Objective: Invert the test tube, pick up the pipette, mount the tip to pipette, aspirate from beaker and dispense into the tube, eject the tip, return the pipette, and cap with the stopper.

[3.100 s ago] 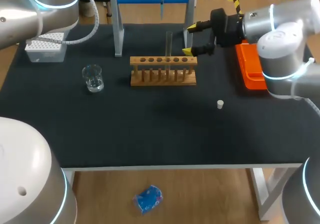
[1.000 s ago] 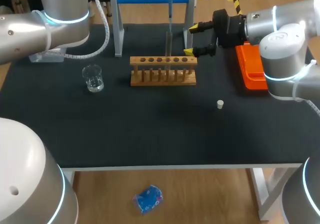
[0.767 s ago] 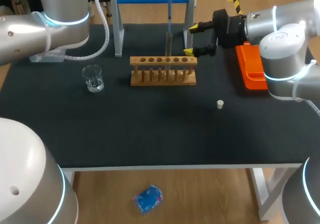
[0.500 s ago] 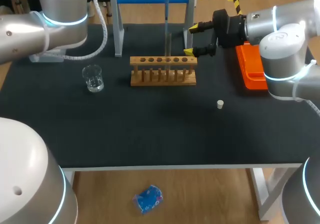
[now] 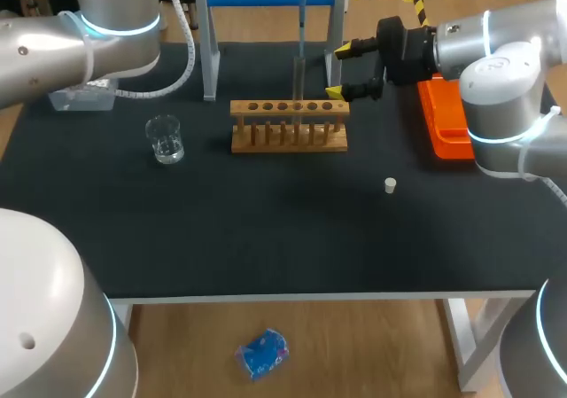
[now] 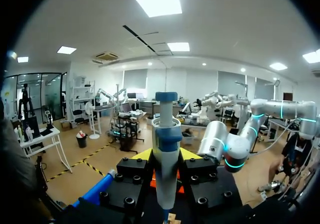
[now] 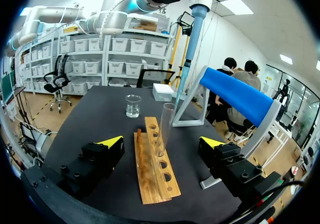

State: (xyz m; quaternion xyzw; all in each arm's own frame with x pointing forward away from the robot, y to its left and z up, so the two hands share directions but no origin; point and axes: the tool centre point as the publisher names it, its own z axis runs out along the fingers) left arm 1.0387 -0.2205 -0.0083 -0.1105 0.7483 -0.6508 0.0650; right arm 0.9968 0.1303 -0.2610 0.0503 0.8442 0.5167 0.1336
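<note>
Left tool [image 6: 165,158] clamps a blue-and-white pipette [image 6: 166,134] above the clear glass test tube [image 5: 299,77] in the wooden rack [image 5: 288,108]; right tool [image 5: 337,70] gapes beside the rack. Off-centre, it may hit the tube's rim.

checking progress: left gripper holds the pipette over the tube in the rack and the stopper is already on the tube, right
No: the head view shows the stopper lying on the table, apart from the rack, and the tube open. The left gripper does hold the pipette over the tube.
</note>
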